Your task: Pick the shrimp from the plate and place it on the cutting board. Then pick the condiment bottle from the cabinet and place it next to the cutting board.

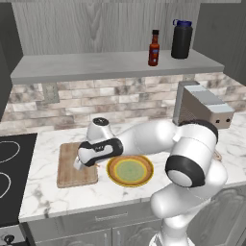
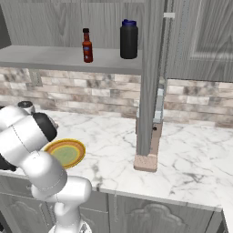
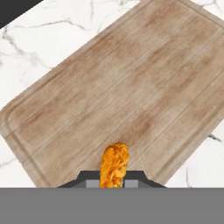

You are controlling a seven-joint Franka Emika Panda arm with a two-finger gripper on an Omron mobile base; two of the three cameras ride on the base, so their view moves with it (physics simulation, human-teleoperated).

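Note:
In the hand view the orange shrimp (image 3: 114, 164) sticks up between my two dark fingertips, so my gripper (image 3: 113, 180) is shut on it. Right below lies the light brown cutting board (image 3: 127, 87). From the left base view my gripper (image 1: 79, 164) hangs over the right part of the cutting board (image 1: 69, 168), just left of the yellow-rimmed plate (image 1: 130, 170). The plate (image 2: 66, 152) is half hidden by my arm in the right base view. The dark red condiment bottle (image 1: 153, 48) stands on the grey cabinet shelf (image 1: 96, 65); the same condiment bottle (image 2: 87, 45) also shows in the right base view.
A black bottle with a blue lid (image 1: 181, 39) stands right of the condiment bottle. A coffee machine (image 1: 202, 108) sits on the marble counter at the right. A black cooktop (image 1: 12, 178) lies left of the board.

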